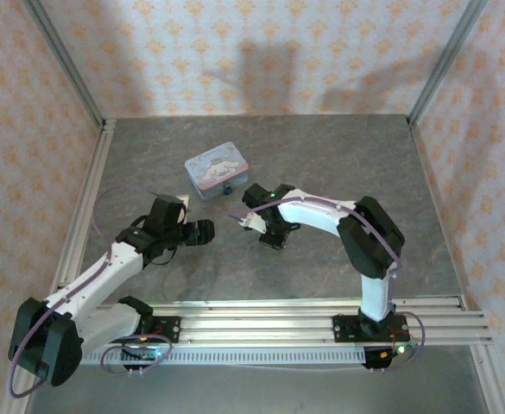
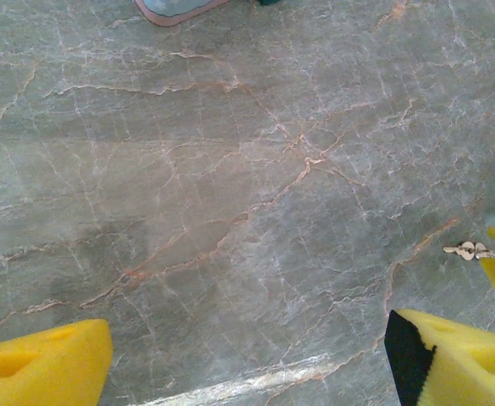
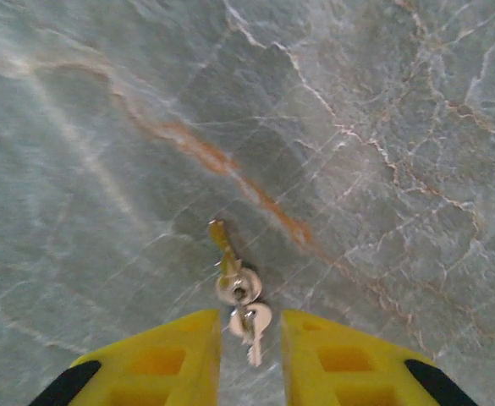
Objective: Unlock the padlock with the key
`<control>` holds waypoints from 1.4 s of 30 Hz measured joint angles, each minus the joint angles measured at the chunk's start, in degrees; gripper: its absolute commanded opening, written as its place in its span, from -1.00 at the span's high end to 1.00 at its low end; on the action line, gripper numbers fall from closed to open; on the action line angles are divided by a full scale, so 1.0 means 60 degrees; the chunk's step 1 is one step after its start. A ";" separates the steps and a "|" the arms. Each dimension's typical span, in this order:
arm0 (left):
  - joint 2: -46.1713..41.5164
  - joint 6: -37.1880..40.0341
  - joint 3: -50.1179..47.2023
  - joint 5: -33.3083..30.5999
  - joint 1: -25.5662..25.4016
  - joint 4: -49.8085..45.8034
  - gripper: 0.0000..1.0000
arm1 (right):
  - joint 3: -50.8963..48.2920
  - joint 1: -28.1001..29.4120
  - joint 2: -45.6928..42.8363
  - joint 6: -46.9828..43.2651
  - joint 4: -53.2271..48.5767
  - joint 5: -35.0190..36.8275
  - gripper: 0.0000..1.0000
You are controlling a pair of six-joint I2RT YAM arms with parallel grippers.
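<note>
Near the table's (image 1: 321, 259) middle the right arm (image 1: 321, 211) angles down, right tool (image 3: 249, 321) narrowly apart astride the key (image 3: 239, 286), left tool (image 2: 247, 338) gaping.

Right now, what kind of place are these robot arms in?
Probably a little robot testing booth, not a real room. Patterned walls hang on a metal frame, and two robot arms are bolted to rails at the edge of a marble-look table.

You had the left arm (image 1: 97, 280) stretched forward and inward, the left gripper (image 2: 247, 359) spread wide. The right arm (image 1: 321, 211) folded leftward from a raised elbow, and the right gripper (image 3: 251, 342) showed only a narrow gap between its fingers.
</note>
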 measured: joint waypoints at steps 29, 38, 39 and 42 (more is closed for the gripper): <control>0.0084 -0.0240 -0.0240 -0.0255 0.0000 -0.0171 -0.71 | 0.0295 -0.0423 0.0328 -0.0237 -0.0317 -0.0896 0.46; 0.0036 -0.0244 -0.0240 -0.0324 0.0000 -0.0222 -0.71 | 0.0270 -0.0419 0.0463 -0.0157 -0.0280 -0.0816 0.49; 0.0018 -0.0244 -0.0240 -0.0324 0.0000 -0.0226 -0.71 | 0.0244 -0.0419 0.0459 -0.0131 -0.0248 -0.0801 0.54; -0.0029 -0.0244 -0.0240 -0.0339 0.0000 -0.0233 -0.71 | 0.0149 -0.0412 0.0404 0.0011 -0.0131 -0.0718 0.69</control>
